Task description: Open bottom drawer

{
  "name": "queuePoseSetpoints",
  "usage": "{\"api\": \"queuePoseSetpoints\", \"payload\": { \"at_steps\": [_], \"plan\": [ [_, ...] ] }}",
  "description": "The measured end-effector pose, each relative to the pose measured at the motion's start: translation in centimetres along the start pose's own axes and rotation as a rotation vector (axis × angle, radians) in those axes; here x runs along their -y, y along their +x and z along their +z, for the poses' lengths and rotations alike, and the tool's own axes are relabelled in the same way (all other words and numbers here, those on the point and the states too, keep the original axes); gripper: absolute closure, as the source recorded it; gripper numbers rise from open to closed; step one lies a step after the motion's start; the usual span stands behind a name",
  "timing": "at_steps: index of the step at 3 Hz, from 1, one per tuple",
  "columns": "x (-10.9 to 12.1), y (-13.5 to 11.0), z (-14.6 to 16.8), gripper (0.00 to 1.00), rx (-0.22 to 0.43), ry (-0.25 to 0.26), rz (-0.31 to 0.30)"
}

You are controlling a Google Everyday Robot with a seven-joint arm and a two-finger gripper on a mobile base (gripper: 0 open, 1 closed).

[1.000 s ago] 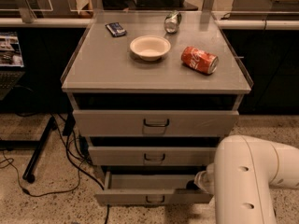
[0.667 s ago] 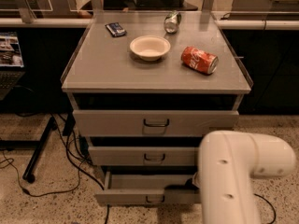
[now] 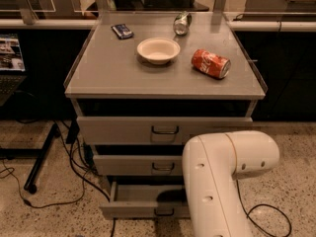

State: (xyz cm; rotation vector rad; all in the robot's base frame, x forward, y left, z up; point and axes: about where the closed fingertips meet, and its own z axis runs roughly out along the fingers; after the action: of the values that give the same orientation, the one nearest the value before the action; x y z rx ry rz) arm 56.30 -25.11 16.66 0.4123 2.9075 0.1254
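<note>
The bottom drawer [image 3: 143,209] is the lowest of three grey drawers in the cabinet. It stands pulled out, its inside showing, with a small dark loop handle [image 3: 163,212] on its front. My white arm [image 3: 217,181] reaches down in front of the cabinet's right side and covers the drawer's right part. My gripper is hidden behind the arm, somewhere near the drawer's right side. The middle drawer [image 3: 138,165] and the top drawer [image 3: 123,130] sit above it, nearly shut.
On the cabinet top [image 3: 108,73] lie a white bowl [image 3: 158,50], a red can on its side [image 3: 211,63], a silver can [image 3: 181,23] and a small dark packet [image 3: 122,31]. Black cables [image 3: 64,181] and a stand leg [image 3: 40,157] are on the floor at left.
My arm has swung left across the cabinet's lower right, covering more of the bottom drawer. The drawer stays pulled out about as far as before.
</note>
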Motion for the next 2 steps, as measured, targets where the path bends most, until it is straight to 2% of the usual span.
{"api": "queuePoseSetpoints", "payload": {
  "at_steps": [1,2],
  "plan": [
    [0.77,2.31,0.83,1.0,-0.061,-0.014,-0.035],
    [0.96,2.89,0.92,1.0,-0.072,-0.025,-0.038]
  ]
}}
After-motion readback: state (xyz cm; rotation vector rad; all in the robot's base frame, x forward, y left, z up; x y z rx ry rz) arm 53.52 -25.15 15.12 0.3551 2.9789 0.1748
